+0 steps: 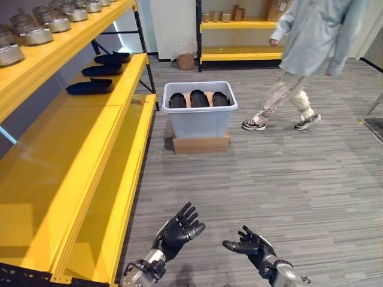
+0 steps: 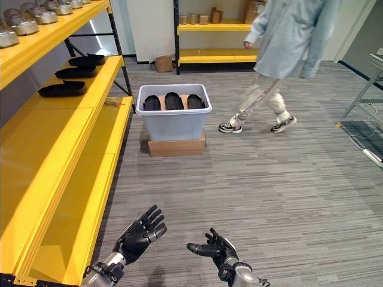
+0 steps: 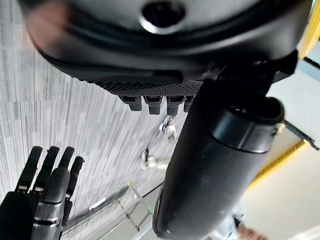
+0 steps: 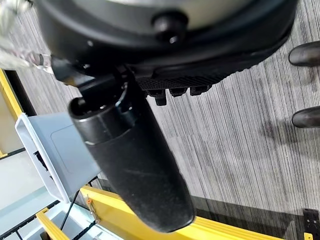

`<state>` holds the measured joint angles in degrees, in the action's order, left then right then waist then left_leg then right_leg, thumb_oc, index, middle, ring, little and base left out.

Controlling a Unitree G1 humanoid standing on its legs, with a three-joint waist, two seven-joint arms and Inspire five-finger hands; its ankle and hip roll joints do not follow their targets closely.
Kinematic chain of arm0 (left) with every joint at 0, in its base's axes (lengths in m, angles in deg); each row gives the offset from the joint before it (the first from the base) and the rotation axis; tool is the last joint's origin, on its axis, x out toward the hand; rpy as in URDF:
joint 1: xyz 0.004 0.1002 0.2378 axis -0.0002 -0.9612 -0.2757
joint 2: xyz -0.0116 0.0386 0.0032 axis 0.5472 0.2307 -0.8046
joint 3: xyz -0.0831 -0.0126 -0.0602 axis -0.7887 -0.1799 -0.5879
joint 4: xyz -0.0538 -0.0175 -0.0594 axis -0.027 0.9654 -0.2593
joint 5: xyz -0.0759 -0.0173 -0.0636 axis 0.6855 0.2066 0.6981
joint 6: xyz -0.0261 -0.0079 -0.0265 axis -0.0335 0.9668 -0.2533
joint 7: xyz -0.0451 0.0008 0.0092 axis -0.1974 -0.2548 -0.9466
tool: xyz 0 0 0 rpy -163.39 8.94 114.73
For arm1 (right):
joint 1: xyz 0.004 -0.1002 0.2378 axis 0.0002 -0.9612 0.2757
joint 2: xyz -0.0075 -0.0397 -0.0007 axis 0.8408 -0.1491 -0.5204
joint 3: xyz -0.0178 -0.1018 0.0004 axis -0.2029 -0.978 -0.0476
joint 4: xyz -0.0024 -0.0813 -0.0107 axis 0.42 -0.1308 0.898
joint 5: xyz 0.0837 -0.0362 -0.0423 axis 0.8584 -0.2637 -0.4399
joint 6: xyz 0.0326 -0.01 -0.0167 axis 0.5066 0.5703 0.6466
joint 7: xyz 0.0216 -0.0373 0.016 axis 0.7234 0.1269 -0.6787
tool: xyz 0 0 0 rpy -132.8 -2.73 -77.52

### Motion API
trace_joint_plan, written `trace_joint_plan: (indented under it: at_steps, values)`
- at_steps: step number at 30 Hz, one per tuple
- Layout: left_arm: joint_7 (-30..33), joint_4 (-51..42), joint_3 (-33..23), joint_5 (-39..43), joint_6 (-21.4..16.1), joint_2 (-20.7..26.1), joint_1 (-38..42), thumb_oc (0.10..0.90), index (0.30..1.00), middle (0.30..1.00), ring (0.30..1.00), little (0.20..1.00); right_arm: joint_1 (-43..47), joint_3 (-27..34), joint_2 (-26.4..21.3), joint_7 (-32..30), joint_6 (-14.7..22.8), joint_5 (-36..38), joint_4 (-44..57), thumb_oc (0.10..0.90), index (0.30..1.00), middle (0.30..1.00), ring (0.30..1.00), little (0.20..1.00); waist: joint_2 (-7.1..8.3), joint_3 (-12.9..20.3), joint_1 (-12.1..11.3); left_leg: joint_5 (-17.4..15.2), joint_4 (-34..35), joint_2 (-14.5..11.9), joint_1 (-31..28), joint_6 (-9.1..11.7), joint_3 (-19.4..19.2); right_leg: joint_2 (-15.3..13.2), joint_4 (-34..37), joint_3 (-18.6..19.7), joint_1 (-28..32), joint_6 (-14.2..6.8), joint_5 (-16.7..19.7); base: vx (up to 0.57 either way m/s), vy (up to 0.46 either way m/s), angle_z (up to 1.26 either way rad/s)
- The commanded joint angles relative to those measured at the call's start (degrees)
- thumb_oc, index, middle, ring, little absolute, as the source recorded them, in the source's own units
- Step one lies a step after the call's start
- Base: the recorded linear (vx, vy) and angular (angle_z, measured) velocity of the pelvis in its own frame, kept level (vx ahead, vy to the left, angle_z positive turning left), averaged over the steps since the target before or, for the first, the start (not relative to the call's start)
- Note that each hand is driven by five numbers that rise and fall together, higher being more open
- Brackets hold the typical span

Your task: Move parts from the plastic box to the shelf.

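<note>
Ahead of both hands, well apart across the grey floor, the pale grey plastic box [image 1: 200,112] holds three black rounded parts [image 1: 199,98]; left hand [image 1: 177,231] and right hand [image 1: 254,245] hang open, empty, about equally far.

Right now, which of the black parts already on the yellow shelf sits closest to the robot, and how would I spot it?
Start at the long yellow shelf on the robot's left and follow its middle level toward the plastic box. Three black parts lie there in a row. The nearest black part is the first you reach, with bare yellow shelf in front of it.
</note>
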<state>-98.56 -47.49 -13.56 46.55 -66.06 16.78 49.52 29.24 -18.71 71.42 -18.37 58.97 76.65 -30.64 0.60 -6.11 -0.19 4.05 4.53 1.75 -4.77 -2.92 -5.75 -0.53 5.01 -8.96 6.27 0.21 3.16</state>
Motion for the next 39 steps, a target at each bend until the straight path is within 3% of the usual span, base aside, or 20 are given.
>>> trace_joint_plan:
  at_steps: [1, 14, 19, 22, 29, 39]
  values:
    - [-2.57, -2.83, -1.46, 4.35, -4.45, -0.79, 5.19, 0.900, 1.000, 1.000, 1.000, 1.000, 4.16, -0.79, -0.61, 0.86, 4.06, 0.08, 4.30, 0.900, 1.000, 1.000, 1.000, 1.000, 1.41, 0.15, -0.20, -2.96, 0.47, -4.45, -1.51, 4.40, 0.42, -3.11, -0.01, -0.55, 0.82, -4.15, -0.57, 0.00, 0.000, 0.00]
    - [-0.61, -2.52, -1.33, 5.21, -1.27, -1.70, 5.21, 0.900, 1.000, 1.000, 1.000, 1.000, 4.16, -0.78, -0.92, 0.07, 5.25, -1.69, 5.33, 0.900, 1.000, 1.000, 1.000, 1.000, 1.53, 0.21, -0.38, -3.00, 0.47, -4.35, -1.62, 4.37, 0.50, -3.29, -0.02, -1.13, 1.00, -4.36, -0.56, 0.00, 0.000, 0.00]
    - [-0.52, -2.28, -1.68, 6.97, -3.72, -2.11, 4.83, 0.900, 1.000, 1.000, 1.000, 1.000, 4.01, -0.89, -1.21, 0.24, 4.95, -3.36, 5.20, 0.900, 1.000, 1.000, 1.000, 1.000, 1.63, 0.22, -0.44, -3.14, 0.47, -4.24, -1.74, 4.33, 0.48, -3.33, -0.01, -1.17, 1.11, -4.43, -0.58, 0.00, 0.000, 0.00]
    - [0.18, -2.98, -2.30, 7.59, -3.02, -2.40, 4.81, 0.900, 1.000, 1.000, 1.000, 1.000, 4.22, -0.65, -1.03, -0.58, 6.41, -1.87, 5.85, 0.900, 1.000, 1.000, 1.000, 1.000, 1.78, 0.08, -0.70, -3.03, 0.47, -4.16, -1.64, 4.22, 0.61, -3.33, -0.01, -1.26, 1.08, -4.39, -0.42, 0.00, 0.000, 0.00]
    - [-0.41, -2.21, -2.57, 9.98, -0.77, -3.22, 4.65, 0.900, 1.000, 1.000, 1.000, 1.000, 3.87, -0.15, -0.24, 1.37, 5.97, 0.16, 6.37, 0.900, 1.000, 1.000, 1.000, 1.000, 1.79, 0.22, -0.48, -3.19, 0.47, -4.14, -1.76, 4.14, 0.38, -3.41, -0.01, -1.24, 1.11, -4.53, -0.43, 0.00, 0.000, 0.00]
    - [0.89, -1.95, -2.93, 10.50, -2.51, -3.70, 4.45, 0.900, 1.000, 1.000, 1.000, 1.000, 3.63, -0.24, -0.07, 0.46, 7.67, -0.74, 6.85, 0.900, 1.000, 1.000, 1.000, 1.000, 1.91, 0.41, -0.58, -3.26, 0.47, -3.99, -1.75, 4.05, 0.49, -3.48, -0.01, -1.38, 1.14, -4.59, -0.43, 0.00, 0.000, 0.00]
